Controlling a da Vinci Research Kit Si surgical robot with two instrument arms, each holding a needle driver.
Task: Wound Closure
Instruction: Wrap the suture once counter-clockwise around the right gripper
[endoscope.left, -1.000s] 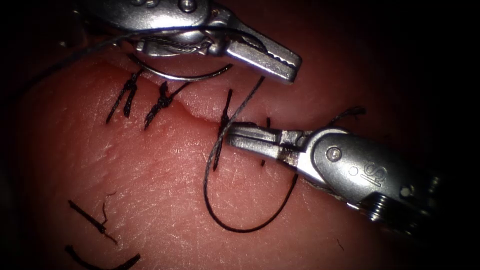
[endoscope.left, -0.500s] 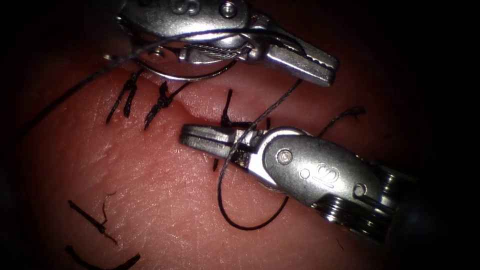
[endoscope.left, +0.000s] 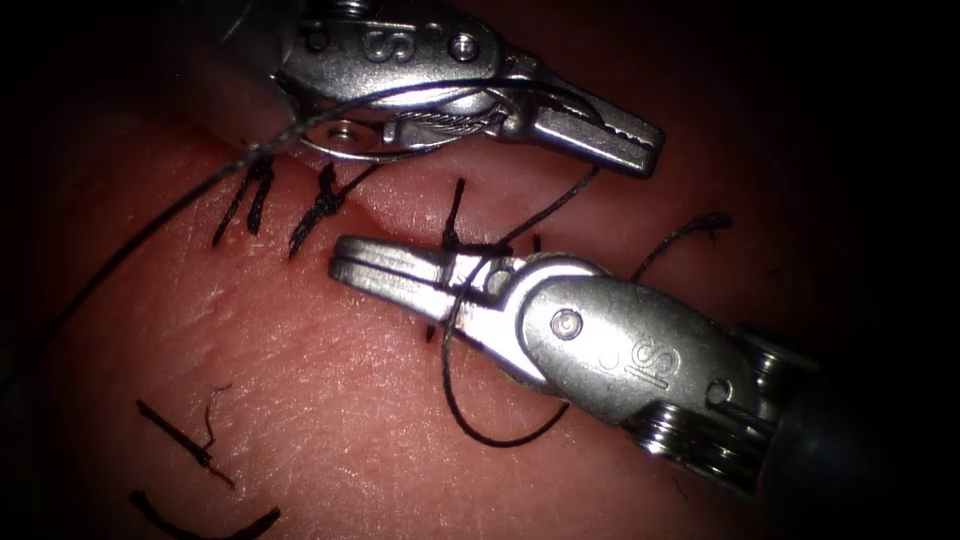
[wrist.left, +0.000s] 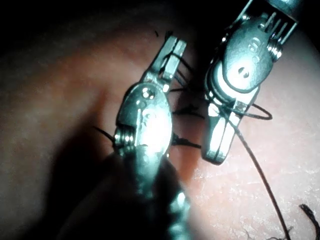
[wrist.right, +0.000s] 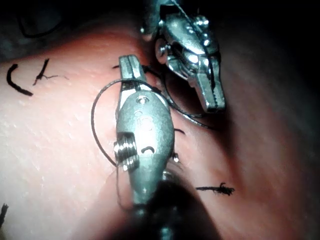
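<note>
Left tool (endoscope.left: 610, 135): lies across the top of the endoscope view, its long axis pointing right and a little down; jaws pressed together with the thread pinched between them near the tip.
Right tool (endoscope.left: 385, 270): comes in from the lower right, its long axis pointing left and slightly up along the cut; jaws pressed together, nothing visibly held between them.
Thread (endoscope.left: 470, 400): runs from the left tool's jaws down to the right tool, wraps over its jaws near the hinge and swings out below in a round loop on the tissue; another strand trails off to the left past the left tool's body.
Needle (endoscope.left: 390, 152): a thin curved wire lying just under the left tool's body, its arc bowing downward, ends toward left and right; neither tool grips it, and whether its tip is in the tissue cannot be told.
Tissue (endoscope.left: 330, 380): the cut runs left to right, with knotted stitches (endoscope.left: 320, 208) left of the right tool's tip.
Cut ends of thread (endoscope.left: 185, 440): loose at lower left.
</note>
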